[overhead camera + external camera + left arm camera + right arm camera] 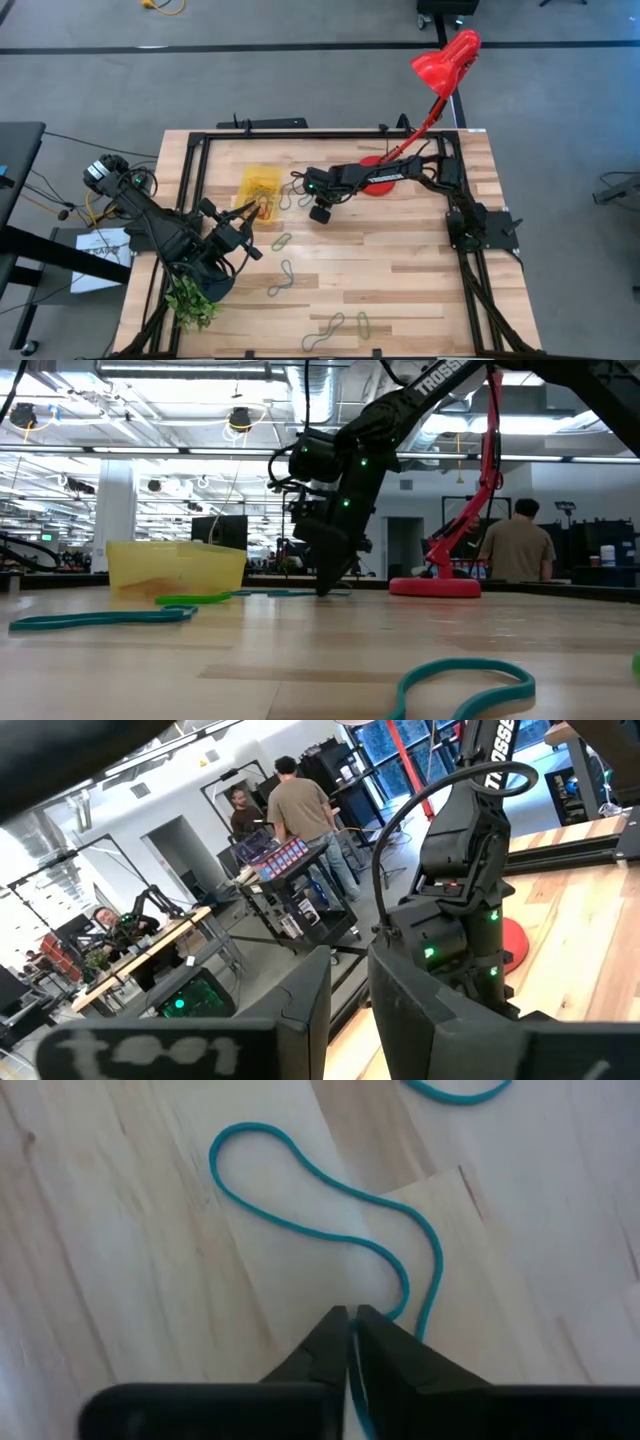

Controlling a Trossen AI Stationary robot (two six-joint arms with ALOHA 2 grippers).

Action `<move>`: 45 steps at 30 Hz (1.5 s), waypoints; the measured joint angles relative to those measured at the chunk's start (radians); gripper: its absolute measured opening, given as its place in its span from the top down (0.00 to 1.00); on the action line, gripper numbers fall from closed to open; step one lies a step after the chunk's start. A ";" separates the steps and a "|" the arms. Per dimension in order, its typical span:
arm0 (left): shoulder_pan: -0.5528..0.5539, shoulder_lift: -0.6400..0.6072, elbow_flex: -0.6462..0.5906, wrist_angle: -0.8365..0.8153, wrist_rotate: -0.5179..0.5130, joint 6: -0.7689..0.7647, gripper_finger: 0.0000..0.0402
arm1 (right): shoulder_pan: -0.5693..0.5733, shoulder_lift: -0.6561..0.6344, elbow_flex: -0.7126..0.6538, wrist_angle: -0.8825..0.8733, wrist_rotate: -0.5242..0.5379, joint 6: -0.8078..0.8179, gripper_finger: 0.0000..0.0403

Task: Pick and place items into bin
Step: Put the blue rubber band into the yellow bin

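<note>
Your right gripper [350, 1320] is pinching a teal loop [330, 1200] against the table [120, 1280] beside the bin [259, 186]; left gripper's [240, 225] fingers are slightly open.

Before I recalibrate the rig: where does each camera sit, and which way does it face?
High: overhead, straight down on table; both arms.
Low: table height, level across; right gripper.
Left wrist: faces the right arm; own open left gripper.
Right wrist: down at a loop; own fingers shut on it.
Shared: high and low both show the bin.
</note>
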 joint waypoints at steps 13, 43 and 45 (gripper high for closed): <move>0.000 0.000 0.000 0.000 0.000 0.001 0.85 | 0.080 -0.027 0.227 0.014 0.038 -0.062 1.00; 0.000 0.000 0.000 0.027 0.000 0.027 0.85 | 0.051 0.188 0.367 0.522 -0.105 -0.029 0.80; 0.000 0.000 0.000 0.027 0.000 0.027 0.85 | 0.049 0.178 0.365 0.508 -0.106 -0.030 0.76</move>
